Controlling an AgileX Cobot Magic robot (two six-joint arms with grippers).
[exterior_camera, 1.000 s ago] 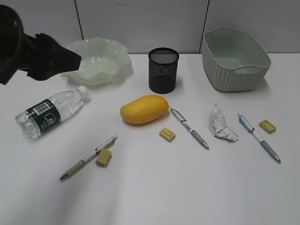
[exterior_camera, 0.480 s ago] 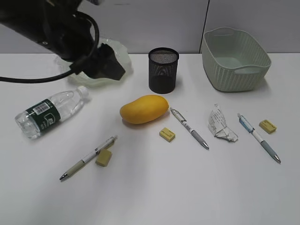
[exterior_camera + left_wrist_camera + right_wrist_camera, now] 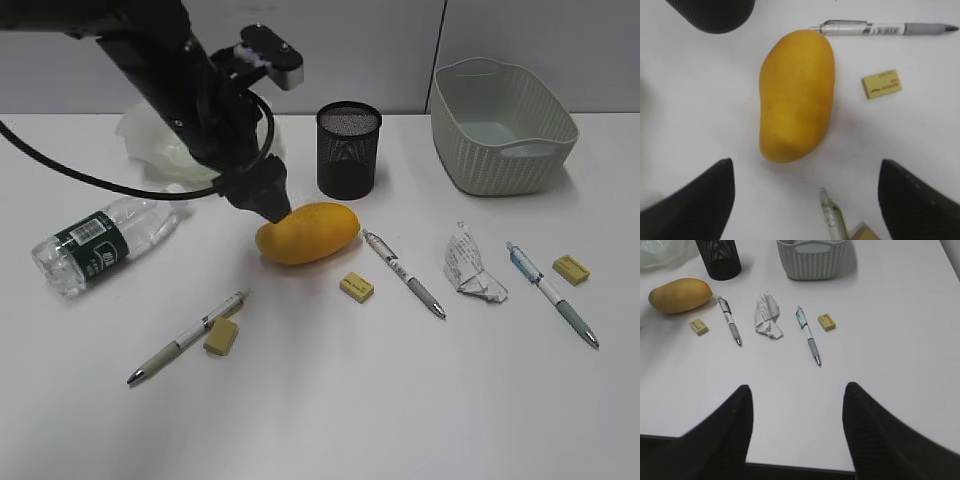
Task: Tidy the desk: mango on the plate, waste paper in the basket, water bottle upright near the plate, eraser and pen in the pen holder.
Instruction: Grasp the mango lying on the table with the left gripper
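Observation:
The yellow mango (image 3: 307,232) lies mid-desk in front of the black mesh pen holder (image 3: 349,150). My left gripper (image 3: 272,205) hovers open just above the mango's left end. In the left wrist view the mango (image 3: 796,95) lies just ahead of the open jaws (image 3: 806,165). The wavy green plate (image 3: 140,145) is partly hidden behind the left arm. The water bottle (image 3: 105,238) lies on its side at the left. The waste paper (image 3: 470,265) lies right of centre, in front of the basket (image 3: 503,125). My right gripper (image 3: 797,390) is open and empty above the desk's front edge.
Three pens lie on the desk: front left (image 3: 190,336), beside the mango (image 3: 403,272), and at the right (image 3: 552,293). Yellow erasers lie by each: (image 3: 222,337), (image 3: 357,287), (image 3: 571,268). A grey wall runs behind the desk.
My left arm has swung from the far left, across the plate, rightward and down to the mango's left end. Nothing on the desk has moved.

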